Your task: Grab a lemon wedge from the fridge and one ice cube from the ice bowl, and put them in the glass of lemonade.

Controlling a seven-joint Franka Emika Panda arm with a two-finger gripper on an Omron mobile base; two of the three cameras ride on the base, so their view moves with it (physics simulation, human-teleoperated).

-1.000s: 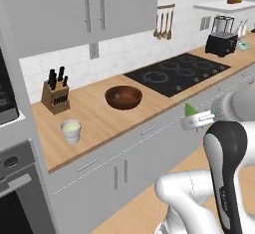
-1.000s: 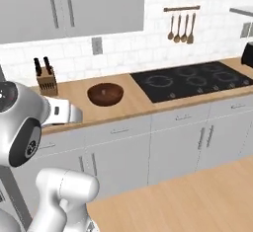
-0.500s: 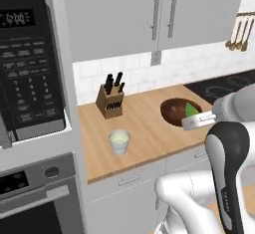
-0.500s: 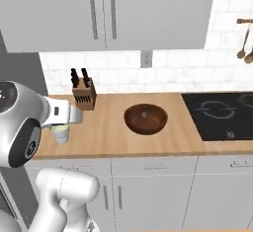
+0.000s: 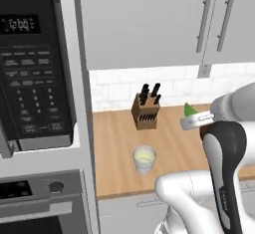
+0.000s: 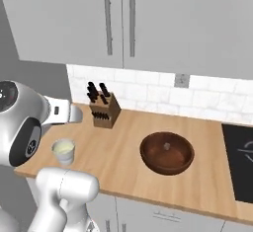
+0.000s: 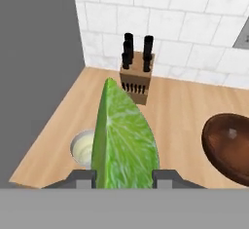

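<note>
In the hand view, my gripper (image 7: 124,177) is shut on the lemon wedge (image 7: 124,140), a green piece standing upright between the two fingertips. The left base view shows the wedge (image 5: 189,109) poking up from the hand, above the wooden counter. The glass of lemonade (image 7: 83,147) stands below and left of the wedge, near the counter's front edge (image 5: 144,158) (image 6: 63,150). The dark brown ice bowl (image 6: 166,152) sits to the right (image 7: 228,145), with a small pale cube (image 6: 168,146) in it. The fridge is out of view.
A wooden knife block (image 5: 146,111) stands at the back of the counter by the tiled wall (image 6: 104,110). A black microwave (image 5: 35,63) and an oven front fill the left. A black cooktop (image 6: 242,157) lies at the far right. Grey cupboards hang above.
The base has turned left, so the whole picture shifted: the cooktop slid out to the right, and the microwave and the glass came nearer. The wedge stays gripped.
</note>
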